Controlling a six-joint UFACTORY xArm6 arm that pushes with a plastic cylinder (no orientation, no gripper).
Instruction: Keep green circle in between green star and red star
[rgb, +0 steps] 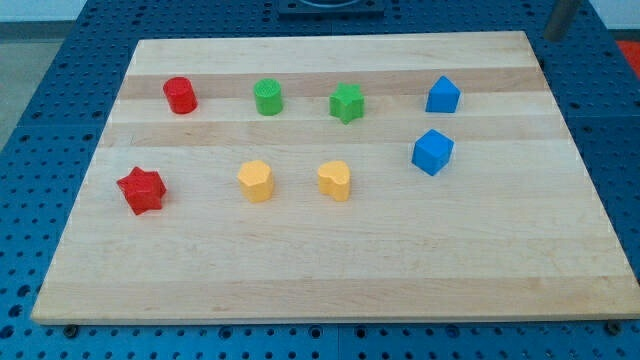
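Observation:
The green circle stands in the upper row of the wooden board. The green star is just to its right. The red star is lower, at the view's left. My tip shows as a dark rod end at the view's top right, just beyond the board's corner. It is far from all the blocks, and the nearest one is a blue block.
A red circle stands left of the green circle. A second blue block sits below the first. Two yellow blocks stand in the middle row. A blue perforated table surrounds the board.

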